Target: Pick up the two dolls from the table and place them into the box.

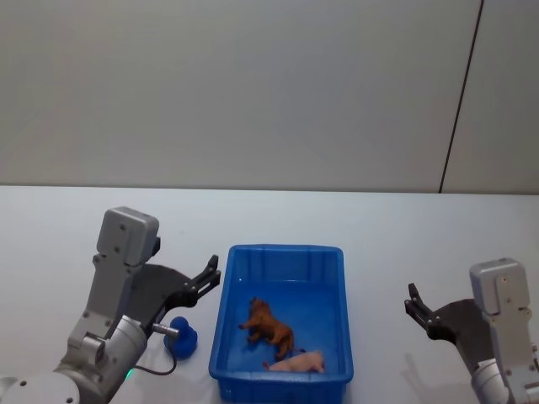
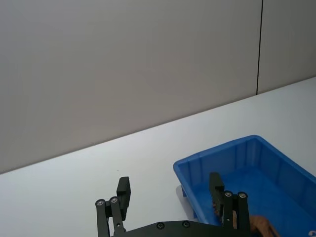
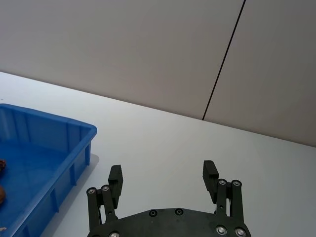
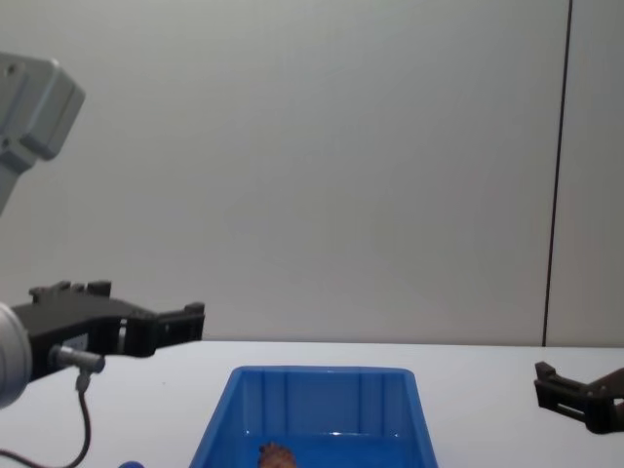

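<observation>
Fingers (image 3: 115,177) spread on both, left gripper (image 1: 210,273) near box (image 1: 286,249) rim, right gripper (image 1: 413,300) well apart

Both arms are pale grey with rounded links, each carrying a boxy grey wrist housing (image 1: 126,234); the left gripper (image 1: 210,273) and right gripper (image 1: 412,299) are matte black, with flat linkage fingers (image 3: 115,177) and blocky tips; little silver screws (image 3: 91,191) sit at the pivots; a thin dark cable (image 4: 85,409) runs off a silver plug (image 4: 73,359) on the left arm; there's a tiny green light (image 1: 129,373) down there too
</observation>
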